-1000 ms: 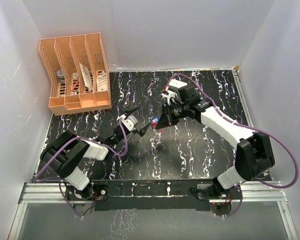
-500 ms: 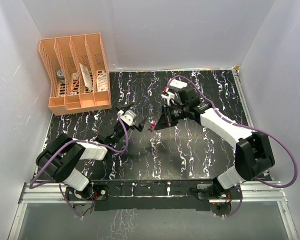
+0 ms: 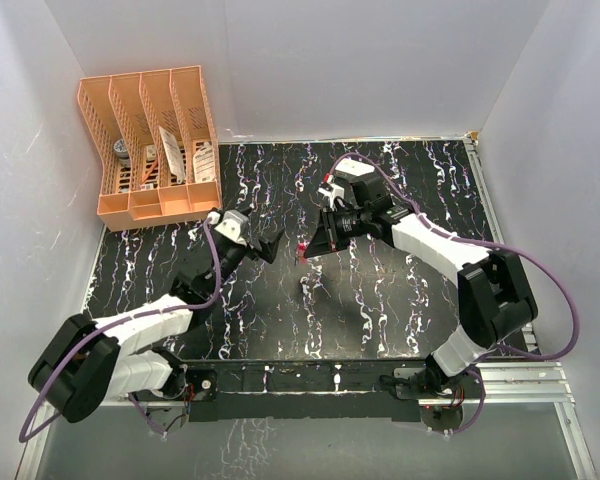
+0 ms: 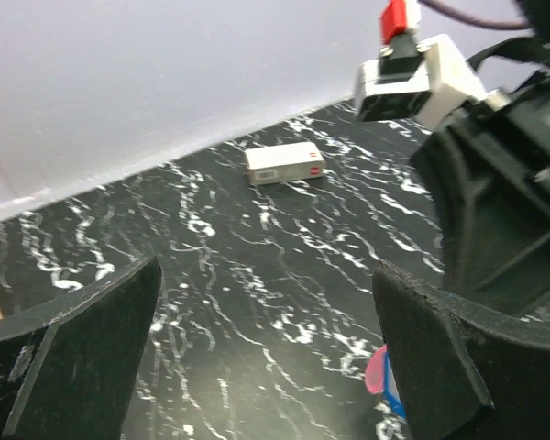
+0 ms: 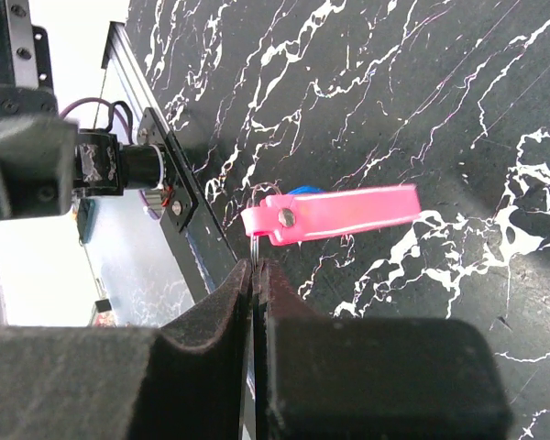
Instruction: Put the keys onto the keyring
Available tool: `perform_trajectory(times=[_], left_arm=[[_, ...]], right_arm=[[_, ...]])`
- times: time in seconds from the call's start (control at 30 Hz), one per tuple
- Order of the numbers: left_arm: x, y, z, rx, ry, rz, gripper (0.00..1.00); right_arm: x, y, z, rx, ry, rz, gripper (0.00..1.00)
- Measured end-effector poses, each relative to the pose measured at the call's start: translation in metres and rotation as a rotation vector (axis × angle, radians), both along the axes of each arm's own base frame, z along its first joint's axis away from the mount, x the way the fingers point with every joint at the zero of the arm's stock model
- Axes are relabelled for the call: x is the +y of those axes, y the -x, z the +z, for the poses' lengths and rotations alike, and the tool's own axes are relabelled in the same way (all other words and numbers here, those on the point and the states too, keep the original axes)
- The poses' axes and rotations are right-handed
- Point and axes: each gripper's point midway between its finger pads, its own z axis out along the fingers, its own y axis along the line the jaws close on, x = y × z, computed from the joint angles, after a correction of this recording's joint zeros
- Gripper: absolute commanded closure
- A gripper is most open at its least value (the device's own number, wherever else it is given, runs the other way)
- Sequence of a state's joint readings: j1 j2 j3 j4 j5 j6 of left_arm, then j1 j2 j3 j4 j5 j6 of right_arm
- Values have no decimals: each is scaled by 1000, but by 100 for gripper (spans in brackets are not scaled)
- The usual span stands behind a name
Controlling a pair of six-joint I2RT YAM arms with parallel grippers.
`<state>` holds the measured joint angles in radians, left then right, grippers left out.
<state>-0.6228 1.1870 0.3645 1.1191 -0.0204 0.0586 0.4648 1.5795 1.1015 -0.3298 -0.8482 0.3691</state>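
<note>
Far left, at the back corner of the black marbled table [image 3: 380, 300]: a peach slotted file rack [image 3: 150, 145] with a few small packets standing in its compartments. Next along, the left gripper [image 3: 272, 245], reaching in over the middle of the table with jaws spread wide and nothing between them – in its wrist view only bare tabletop shows between the two black fingers [image 4: 73, 367]. Beyond, close to the foot of the back wall, a white rectangular box [image 4: 284, 163] lying flat with a red mark at one end. Low at the right of that same view, peeking out by the right-hand finger, a sliver of pink and, under it, a bit of blue – the keys [image 4: 383, 385], just beside the left gripper's tips and apart from them. Further right, the right gripper [image 3: 308, 246], pointing toward the left one, fingers pressed together on the keyring [image 5: 258, 249], visible only as a thin metal line seen edge-on between the tips. Hanging from that ring, above the tabletop, the pink key [image 5: 330, 215], slim and lying roughly level in the right wrist view, a small rivet hole at its head. Behind its head, a trace of the blue key [image 5: 302, 191], mostly hidden; cannot tell whether that one is threaded on the ring.
</note>
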Motion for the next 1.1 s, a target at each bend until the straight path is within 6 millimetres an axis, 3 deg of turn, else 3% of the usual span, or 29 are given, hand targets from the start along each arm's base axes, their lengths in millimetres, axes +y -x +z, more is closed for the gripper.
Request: perform_trajectory(times=[0.3, 0.5, 0.77, 0.93, 1.1], left_arm=[[-16, 15, -8, 200, 116, -101, 6], [-24, 21, -14, 289, 184, -166, 16], [-26, 16, -26, 409, 280, -281, 20], [-31, 9, -15, 461, 356, -362, 20], [-49, 0, 4, 471, 407, -473, 21]], right_arm=[[4, -8, -3, -7, -4, 0, 100], [6, -11, 1, -26, -15, -1, 100], [7, -18, 7, -59, -20, -13, 100], [5, -31, 15, -147, -10, -65, 100], [-2, -36, 30, -283, -10, -127, 100]])
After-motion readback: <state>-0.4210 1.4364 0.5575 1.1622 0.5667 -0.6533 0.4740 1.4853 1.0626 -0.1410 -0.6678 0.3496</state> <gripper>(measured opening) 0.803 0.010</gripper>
